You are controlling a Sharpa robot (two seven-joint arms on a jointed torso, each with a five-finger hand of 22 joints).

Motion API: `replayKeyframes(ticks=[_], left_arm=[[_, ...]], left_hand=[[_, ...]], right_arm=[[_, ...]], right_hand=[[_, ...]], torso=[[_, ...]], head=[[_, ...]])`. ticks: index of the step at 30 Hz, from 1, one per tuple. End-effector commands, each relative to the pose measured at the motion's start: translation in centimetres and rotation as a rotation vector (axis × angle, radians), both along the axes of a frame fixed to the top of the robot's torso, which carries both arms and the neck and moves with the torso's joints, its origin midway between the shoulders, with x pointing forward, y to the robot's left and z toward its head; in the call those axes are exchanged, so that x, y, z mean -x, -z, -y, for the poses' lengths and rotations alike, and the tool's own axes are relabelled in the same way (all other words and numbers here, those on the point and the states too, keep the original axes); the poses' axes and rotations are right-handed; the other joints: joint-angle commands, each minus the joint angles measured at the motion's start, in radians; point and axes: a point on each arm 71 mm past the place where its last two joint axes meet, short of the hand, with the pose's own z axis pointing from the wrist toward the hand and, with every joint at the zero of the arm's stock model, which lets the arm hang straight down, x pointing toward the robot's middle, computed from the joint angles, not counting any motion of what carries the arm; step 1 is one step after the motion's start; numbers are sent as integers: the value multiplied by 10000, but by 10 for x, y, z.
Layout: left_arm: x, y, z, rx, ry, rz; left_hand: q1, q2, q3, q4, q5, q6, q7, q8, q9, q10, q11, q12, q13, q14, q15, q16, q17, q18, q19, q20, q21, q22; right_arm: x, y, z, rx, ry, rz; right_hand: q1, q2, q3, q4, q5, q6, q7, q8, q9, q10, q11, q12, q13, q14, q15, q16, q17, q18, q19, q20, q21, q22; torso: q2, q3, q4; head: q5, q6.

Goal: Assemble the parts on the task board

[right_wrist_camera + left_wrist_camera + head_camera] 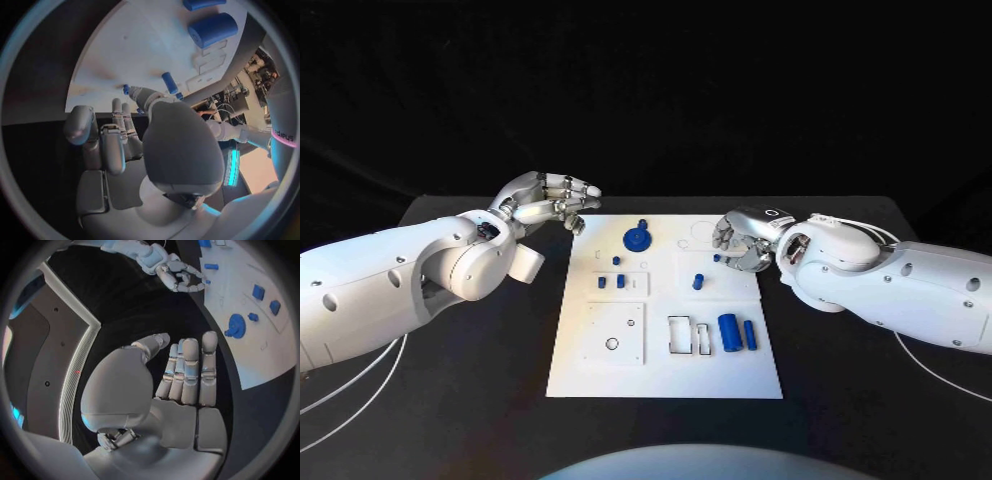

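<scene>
The white task board [661,370] lies in the middle of the black table. My left hand [548,200] hovers at the board's far left corner with its fingers [187,370] partly curled and nothing in them. My right hand [744,238] is over the board's far right edge, and thumb and finger are partly open near a small blue part [717,257] [127,89]. A blue disc with a knob [638,238] [235,324] sits near the far edge. Short blue pegs [610,283] stand at the middle left, with another peg [698,282] [169,81] to their right. A thick blue cylinder [728,331] [212,29] and a thin blue bar [749,334] lie near the right edge.
Rectangular slots [689,335] sit beside the cylinder, and a square panel with a round hole [615,333] is at the board's near left. Bare black table [473,400] surrounds the board on both sides. White cables [358,390] run under my left arm.
</scene>
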Motion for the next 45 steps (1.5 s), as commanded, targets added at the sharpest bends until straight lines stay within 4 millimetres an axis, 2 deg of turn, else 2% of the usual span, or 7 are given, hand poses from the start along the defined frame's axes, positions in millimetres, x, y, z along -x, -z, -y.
replayKeyframes(ticks=[1, 4, 8, 25, 32, 38, 45], left_arm=[[0, -3, 0, 1471, -257, -346], [1, -3, 0, 1583, -245, -420], [2, -4, -1, 1642, -240, -462], [4, -4, 0, 1715, -106, -590], [4, -3, 0, 1707, -74, -635], [4, -3, 0, 1688, -72, -676], [4, -3, 0, 1672, -53, -718]], left_hand=[[-41, 102, -56, -1, 54, -45, 14, 34, -15, -87, 4, 52, 14, -86, -11, -47, -44, 199, -72, 2, -73, -38], [-41, 128, -60, -9, 65, -85, 18, 37, -16, -77, -3, 112, 29, -139, -15, -93, -103, 201, -90, 2, -140, -74], [-40, 130, -64, -15, 68, -101, 21, 38, -16, -82, -3, 126, 32, -155, -15, -107, -122, 202, -95, 1, -161, -86], [-58, 133, -81, -26, 76, -183, 41, 37, -19, -116, 7, 175, 37, -221, -9, -166, -202, 200, -114, 4, -251, -135], [-67, 133, -86, -26, 76, -211, 47, 33, -21, -123, 10, 186, 37, -231, -6, -177, -220, 199, -116, 5, -271, -147], [-66, 133, -87, -30, 76, -228, 49, 30, -23, -131, 11, 190, 37, -235, -6, -181, -229, 199, -116, 6, -282, -153], [-60, 130, -87, -40, 79, -246, 52, 30, -23, -150, 14, 193, 35, -238, -5, -186, -243, 199, -115, 7, -296, -162]], right_arm=[[0, 4, -3, 507, -184, -44], [0, 7, -7, 531, -232, -113], [-1, 10, -9, 568, -249, -172], [-3, 22, -12, 818, -157, -292], [-2, 28, -13, 1131, -104, -195], [0, 28, -15, 1261, -19, 120], [1, 25, -16, 1177, 130, 654]], right_hand=[[-82, 92, 58, -60, 83, 134, -22, -50, -27, 141, -12, -63, -62, 477, 83, 46, 147, 16, 58, 48, 86, 33], [-75, 126, 123, -84, 100, 200, -41, -55, -36, 236, -29, -98, -117, 486, 69, 56, 159, 9, 84, 40, 127, 62], [-53, 172, 333, -179, -186, 305, -65, -100, -69, 407, -54, -227, -265, 500, 47, 72, 175, -2, 124, 12, 187, 113], [-114, 388, 817, -397, -431, 698, -188, -47, -18, 947, -180, -376, -465, 528, -57, 118, 247, -65, 289, -68, 506, 346], [-174, 487, 968, -535, -530, 969, -292, 61, 77, 1295, -288, -395, -476, 554, -153, 166, 327, -105, 391, -125, 706, 486], [-46, 749, 1229, -860, -732, 1312, -400, 253, 265, 1769, -449, -426, -429, 566, -306, 195, 368, -147, 506, -242, 933, 649], [-103, 784, 1461, -1098, -679, 1450, -451, 347, 423, 2094, -531, -509, -367, 563, -381, 186, 340, -171, 558, -322, 1043, 741]], torso=[[-11, -4, 1], [-12, -8, 1], [-17, -7, -18], [-16, 10, -22], [-22, 9, -23], [-25, 4, -17], [-31, -5, -12]], head=[[10, -13], [23, -20], [21, -21], [25, -50], [16, -77], [-7, -89], [-32, -84]])
